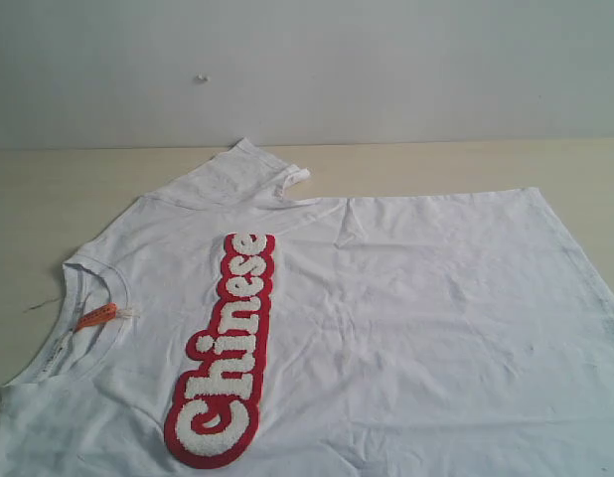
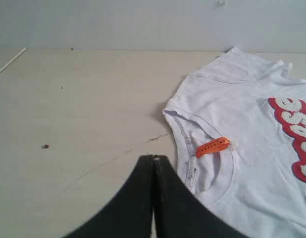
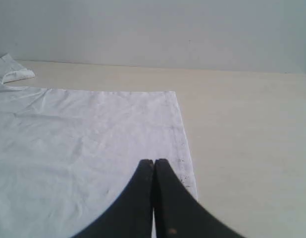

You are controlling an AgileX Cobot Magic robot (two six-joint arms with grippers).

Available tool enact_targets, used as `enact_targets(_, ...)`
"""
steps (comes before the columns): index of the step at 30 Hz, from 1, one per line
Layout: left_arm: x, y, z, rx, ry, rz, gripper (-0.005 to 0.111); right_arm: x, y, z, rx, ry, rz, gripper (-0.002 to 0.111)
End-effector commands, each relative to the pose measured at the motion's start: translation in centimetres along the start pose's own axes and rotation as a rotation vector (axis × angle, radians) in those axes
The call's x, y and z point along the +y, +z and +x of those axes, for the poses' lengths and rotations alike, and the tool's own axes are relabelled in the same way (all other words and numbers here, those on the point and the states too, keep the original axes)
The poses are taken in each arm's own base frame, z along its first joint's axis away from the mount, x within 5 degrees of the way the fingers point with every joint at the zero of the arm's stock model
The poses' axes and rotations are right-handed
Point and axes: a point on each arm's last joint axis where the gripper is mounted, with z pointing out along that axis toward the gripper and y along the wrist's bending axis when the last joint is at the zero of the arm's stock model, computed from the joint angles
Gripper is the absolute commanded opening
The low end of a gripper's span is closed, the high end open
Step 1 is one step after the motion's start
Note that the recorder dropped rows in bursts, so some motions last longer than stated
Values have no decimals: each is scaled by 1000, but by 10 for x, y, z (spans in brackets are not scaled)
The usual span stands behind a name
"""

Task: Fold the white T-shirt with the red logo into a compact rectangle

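Note:
The white T-shirt (image 1: 406, 318) lies spread flat on the table, neck to the left and hem to the right, with one sleeve (image 1: 237, 174) folded at the far side. Its red logo (image 1: 226, 348) spelling "Chinese" runs down the chest. An orange neck tag (image 1: 94, 317) shows inside the collar. Neither gripper appears in the exterior view. My left gripper (image 2: 154, 159) is shut and empty, hovering over bare table just beside the collar (image 2: 192, 163) and the tag (image 2: 213, 146). My right gripper (image 3: 154, 162) is shut and empty above the shirt (image 3: 83, 144) near its hem edge (image 3: 182, 144).
The pale wooden table (image 1: 49, 194) carries the shirt, with a grey wall (image 1: 386, 60) behind its far edge. A faint crack line (image 2: 118, 153) and a small dark speck (image 2: 45, 146) mark the tabletop left of the collar. Bare table (image 3: 252, 139) lies beyond the hem.

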Motion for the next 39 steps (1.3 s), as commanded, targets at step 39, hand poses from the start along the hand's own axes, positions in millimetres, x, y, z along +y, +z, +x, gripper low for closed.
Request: enact_targets(39, 0, 0, 0, -15, -18, 3, 0, 0, 0, -8, -107, -1, 6, 0)
